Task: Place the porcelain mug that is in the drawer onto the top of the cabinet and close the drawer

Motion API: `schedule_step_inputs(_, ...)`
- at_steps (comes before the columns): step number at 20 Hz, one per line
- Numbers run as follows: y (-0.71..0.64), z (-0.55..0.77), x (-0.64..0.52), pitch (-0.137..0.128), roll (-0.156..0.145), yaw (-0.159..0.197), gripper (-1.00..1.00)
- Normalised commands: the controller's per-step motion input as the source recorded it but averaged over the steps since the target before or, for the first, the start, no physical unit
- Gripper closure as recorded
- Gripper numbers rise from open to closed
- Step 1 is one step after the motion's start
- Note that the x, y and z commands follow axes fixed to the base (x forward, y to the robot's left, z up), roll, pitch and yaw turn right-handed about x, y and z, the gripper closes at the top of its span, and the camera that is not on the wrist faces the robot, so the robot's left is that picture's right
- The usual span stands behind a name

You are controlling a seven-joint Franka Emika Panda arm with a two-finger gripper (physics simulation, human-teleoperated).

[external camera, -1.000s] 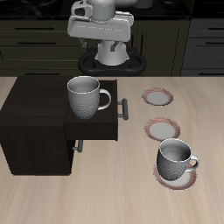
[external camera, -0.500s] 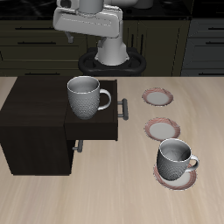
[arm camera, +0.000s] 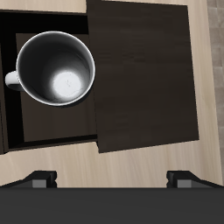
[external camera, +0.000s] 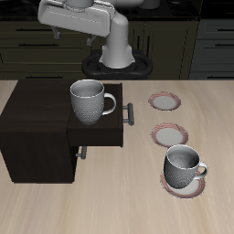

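- Your gripper (arm camera: 112, 179) shows as two dark finger stubs at the wrist frame's edge — they sit far apart, so the jaw reads as wide open.
- In the exterior view the arm runs out of frame above; the gripper itself is visible there.
- At the upper left of the wrist view, the porcelain mug (arm camera: 57, 68) has its handle just inside the frame edge.
- The drawer (arm camera: 52, 87) interior — dark, partly under the cabinet (arm camera: 144, 74) top — hides its depth.
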Motion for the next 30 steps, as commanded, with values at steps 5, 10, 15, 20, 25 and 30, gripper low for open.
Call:
schedule_step_inputs(5,-0.33,0.13,0.2,0.007,-0.039,-0.016,-1.0)
schedule_step_inputs(10,-0.13,0.08,0.14,-0.003,-0.026,-0.018,-1.0)
schedule_step_inputs(15,-0.07,0.09,0.23,0.0,-0.014,-0.024,-1.0)
schedule_step_inputs(20,-0.01,0.0,0.2,0.013,-0.003,-0.005,-1.0)
schedule_step_inputs(25,0.07,-0.21,0.25,0.023,0.025,0.028,-1.0)
schedule_step_inputs(30,0.13,-0.25,0.16,0.018,0.054,0.017,-1.0)
